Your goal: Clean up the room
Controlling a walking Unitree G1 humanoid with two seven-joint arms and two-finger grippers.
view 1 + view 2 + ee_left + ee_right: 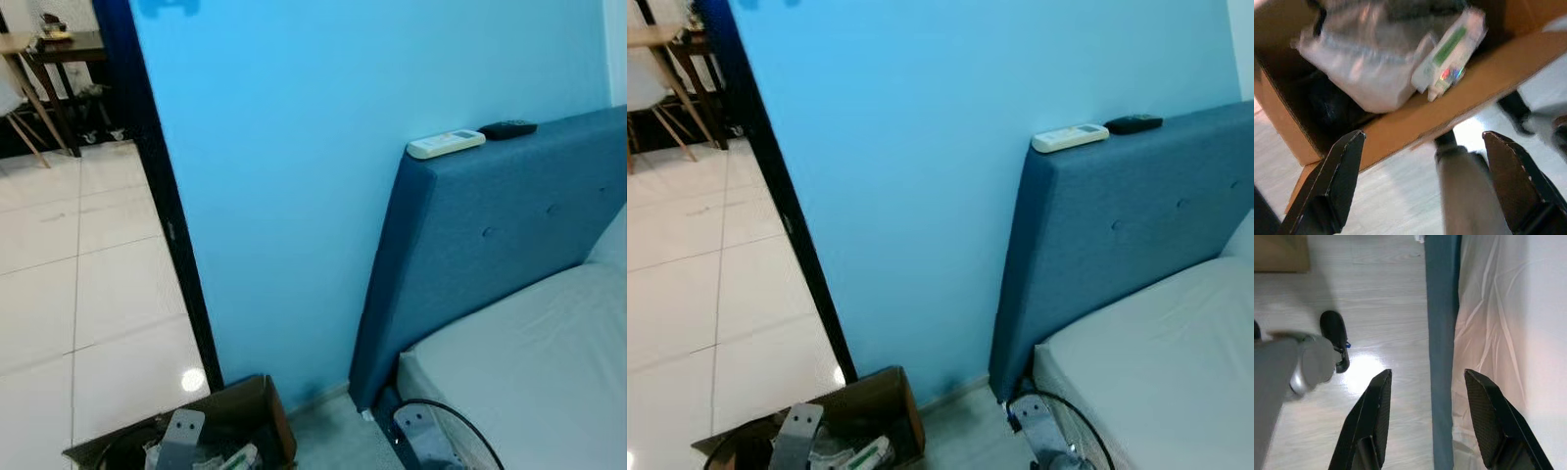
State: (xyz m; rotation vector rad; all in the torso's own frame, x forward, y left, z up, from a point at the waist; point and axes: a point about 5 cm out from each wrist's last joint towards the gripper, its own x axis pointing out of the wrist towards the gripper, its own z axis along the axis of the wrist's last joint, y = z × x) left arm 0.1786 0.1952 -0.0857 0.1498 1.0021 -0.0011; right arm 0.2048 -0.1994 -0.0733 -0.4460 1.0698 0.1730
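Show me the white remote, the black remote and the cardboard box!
white remote (446, 144), left eye view, middle of its top face
black remote (506, 128), left eye view, middle of its body
cardboard box (257, 400), left eye view, its far brown wall

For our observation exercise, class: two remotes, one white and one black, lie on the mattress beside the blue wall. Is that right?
Not quite. The white remote and the black remote lie on top of the blue headboard, not on the mattress, as the left eye view shows. The rest is right.
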